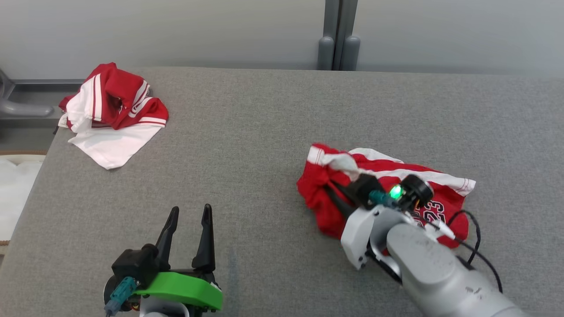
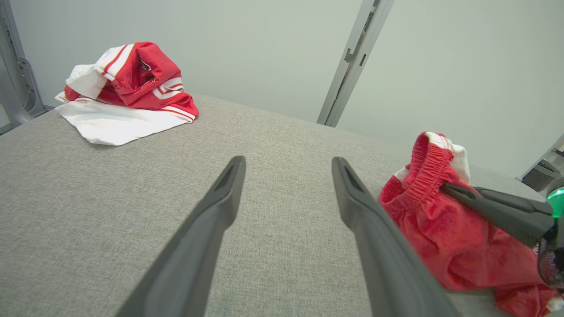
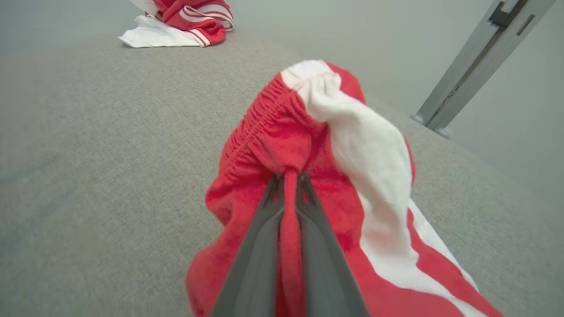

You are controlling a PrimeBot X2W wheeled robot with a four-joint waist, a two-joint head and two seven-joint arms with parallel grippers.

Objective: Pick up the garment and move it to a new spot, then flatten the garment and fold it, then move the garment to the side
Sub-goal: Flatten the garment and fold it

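Observation:
The garment (image 1: 318, 207) is a crumpled pair of red shorts with white stripes and a number print, lying at the right of the grey padded table (image 1: 246, 132). My right gripper (image 1: 328, 186) is shut on a pinch of red cloth near the elastic waistband (image 3: 264, 127), and the fold rises a little around the fingers (image 3: 317, 264). In the left wrist view the same garment (image 2: 440, 237) sits at the right with my right gripper (image 2: 446, 188) biting into it. My left gripper (image 1: 190, 211) stands open over bare table at the lower left, well apart from the cloth; its fingers (image 2: 211, 220) hold nothing.
A second red and white garment (image 1: 114, 105) lies bunched at the table's far left corner, near the edge. A grey post (image 1: 338, 35) stands behind the table's back edge. A black cable (image 1: 473, 237) loops off my right wrist over the shorts.

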